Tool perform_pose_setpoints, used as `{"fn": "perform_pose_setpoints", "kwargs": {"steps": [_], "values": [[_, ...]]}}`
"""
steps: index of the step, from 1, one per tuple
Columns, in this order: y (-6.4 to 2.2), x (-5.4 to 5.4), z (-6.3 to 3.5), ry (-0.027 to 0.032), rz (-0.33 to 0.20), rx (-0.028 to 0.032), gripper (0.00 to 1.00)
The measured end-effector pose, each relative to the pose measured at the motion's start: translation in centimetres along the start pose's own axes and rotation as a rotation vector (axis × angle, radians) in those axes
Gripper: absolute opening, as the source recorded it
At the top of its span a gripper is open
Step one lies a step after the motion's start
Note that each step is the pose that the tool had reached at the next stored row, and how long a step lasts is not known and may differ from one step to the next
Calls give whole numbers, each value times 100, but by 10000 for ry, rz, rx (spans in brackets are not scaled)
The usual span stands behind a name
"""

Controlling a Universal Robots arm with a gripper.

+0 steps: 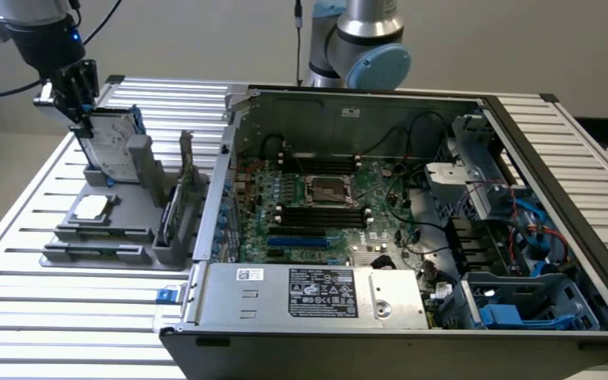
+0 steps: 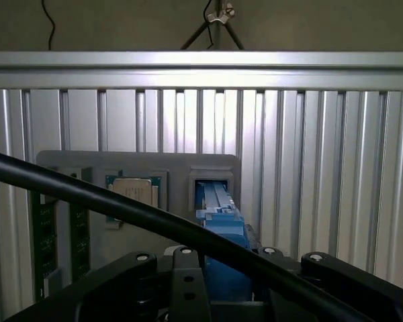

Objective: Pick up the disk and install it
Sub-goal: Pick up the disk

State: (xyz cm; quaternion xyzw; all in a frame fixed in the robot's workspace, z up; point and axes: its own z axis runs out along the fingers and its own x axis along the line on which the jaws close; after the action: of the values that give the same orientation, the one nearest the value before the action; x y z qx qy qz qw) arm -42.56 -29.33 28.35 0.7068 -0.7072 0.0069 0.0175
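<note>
Near the counter's (image 1: 61, 317) far corner at the exterior view's left, the disk (image 1: 116, 146) stands upright in a grey holder (image 1: 104, 252), its top edge right at the end effector (image 1: 79, 113). Whether that grips it, I cannot tell. A chip (image 1: 93, 208) lies in the holder's next pocket. An open case (image 1: 557, 198) sits beside.

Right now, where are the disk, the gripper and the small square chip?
disk (image 1: 115, 142): exterior view, on its pale broad face.
gripper (image 1: 79, 116): exterior view, at its lower end, beside the disk's upper corner.
chip (image 1: 93, 207): exterior view, on its flat silver top.
</note>
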Motion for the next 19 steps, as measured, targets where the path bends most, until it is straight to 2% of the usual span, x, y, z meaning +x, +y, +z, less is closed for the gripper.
{"fn": "perform_pose_setpoints", "kwargs": {"steps": [19], "values": [[0,13,3,-2,126,-3,33]]}}
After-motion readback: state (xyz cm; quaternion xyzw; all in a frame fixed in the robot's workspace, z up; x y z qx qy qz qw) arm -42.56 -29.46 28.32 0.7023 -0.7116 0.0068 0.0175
